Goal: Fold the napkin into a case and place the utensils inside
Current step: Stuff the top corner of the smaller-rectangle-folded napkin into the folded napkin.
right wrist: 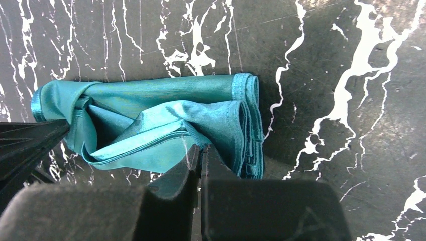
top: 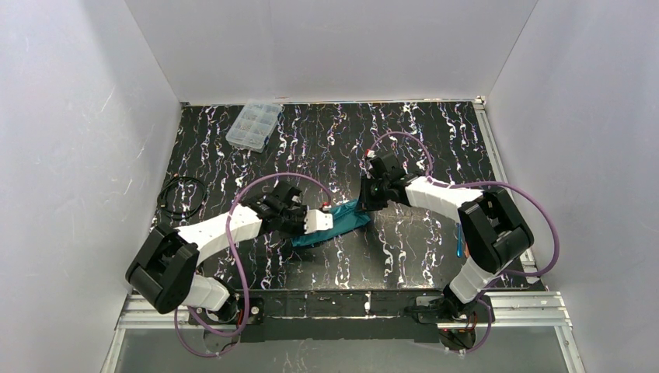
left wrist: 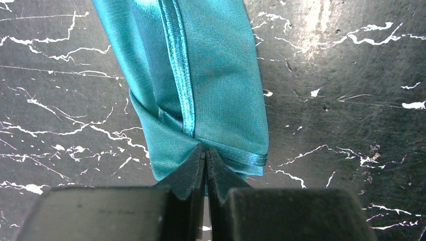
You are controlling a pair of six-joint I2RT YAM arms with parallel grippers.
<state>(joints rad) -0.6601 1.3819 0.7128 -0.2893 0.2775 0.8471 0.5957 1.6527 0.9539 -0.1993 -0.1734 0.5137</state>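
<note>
- A black table (top: 404, 140) veined with white is enclosed by plain white walls (top: 326, 47) on three sides.
- The napkin (top: 336, 223) is found near the middle of the table, between the two arms, gathered into a narrow, layered teal strip that runs diagonally.
- One end of the strip is pinched by the left gripper (top: 320, 221). In the left wrist view its fingers (left wrist: 191, 173) are seen pressed together on the napkin (left wrist: 211, 85) at a hemmed corner, with the lighter stitched hem running up the cloth from them.
- The other end is gripped by the right gripper (top: 364, 203). In the right wrist view its jaws are seen closed on an edge of the folded layers (right wrist: 166, 118), with several hems stacked at the right end of the bundle.
- Whether the cloth is lifted or rests on the surface cannot be told.
- The utensils (top: 461, 239) are seen as a thin blue-orange sliver at the table's right edge, beside the right arm and well apart from the napkin.
- A clear compartment box (top: 253, 123) is placed at the far left corner, and a black coiled cable (top: 180, 198) lies at the left edge.
</note>
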